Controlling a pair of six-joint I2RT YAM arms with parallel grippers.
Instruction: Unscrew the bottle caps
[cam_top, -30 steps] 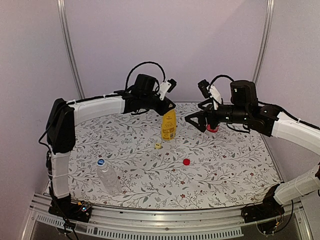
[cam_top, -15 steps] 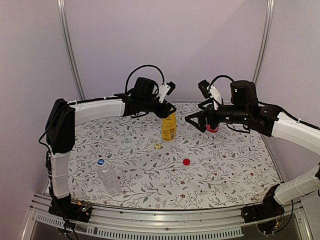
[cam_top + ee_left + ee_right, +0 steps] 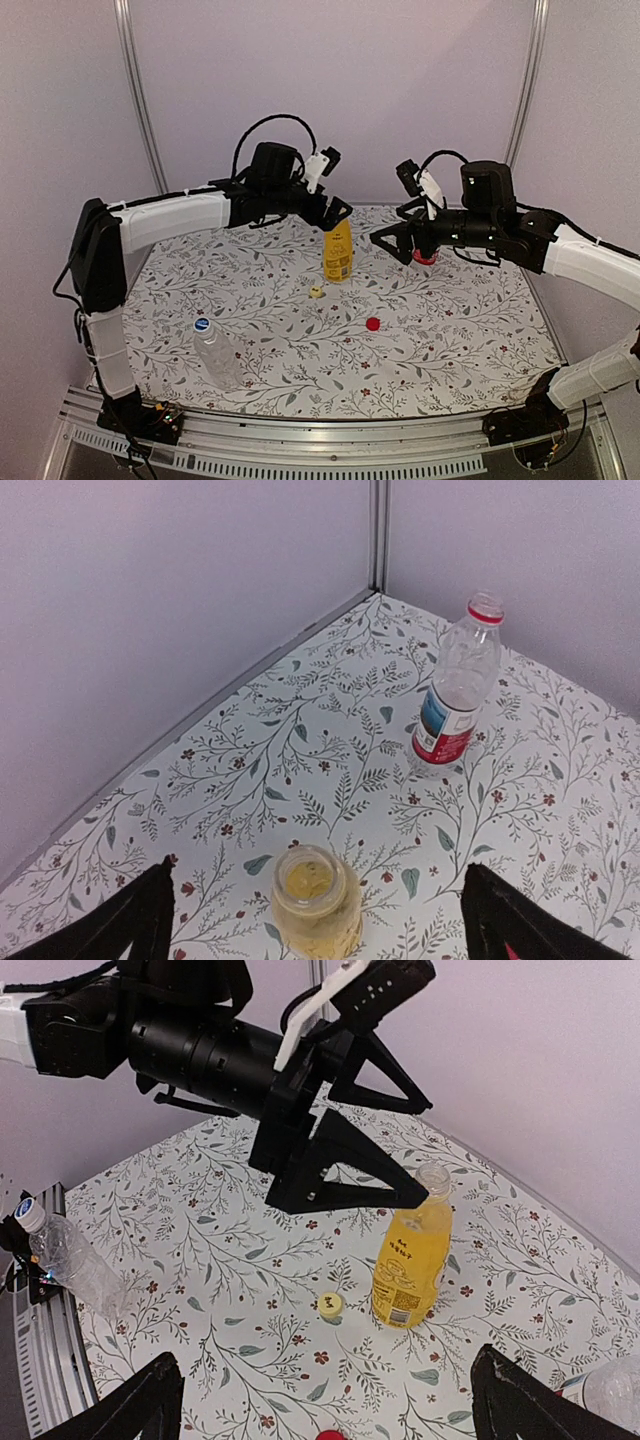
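The bottle of yellow-orange liquid (image 3: 338,252) stands uncapped at the back centre, its open mouth (image 3: 309,878) showing in the left wrist view. My left gripper (image 3: 335,213) hangs open just above it, its fingers apart from the neck and empty. The yellow cap (image 3: 316,292) lies loose in front of that bottle, and the red cap (image 3: 373,323) lies nearer. The red-label bottle (image 3: 455,695) stands uncapped beyond, partly hidden behind my open, empty right gripper (image 3: 395,230). The clear bottle (image 3: 217,352) stands at the front left, its blue cap (image 3: 201,325) on.
The floral mat (image 3: 450,340) covers the table, with walls close behind the bottles and a metal rail (image 3: 300,440) along the front edge. In the right wrist view the left arm (image 3: 200,1045) reaches over the yellow bottle (image 3: 412,1250).
My left gripper has opened off the yellow bottle's neck and lifted slightly, its arm shifting left and up. The right arm, bottles and loose caps have stayed put.
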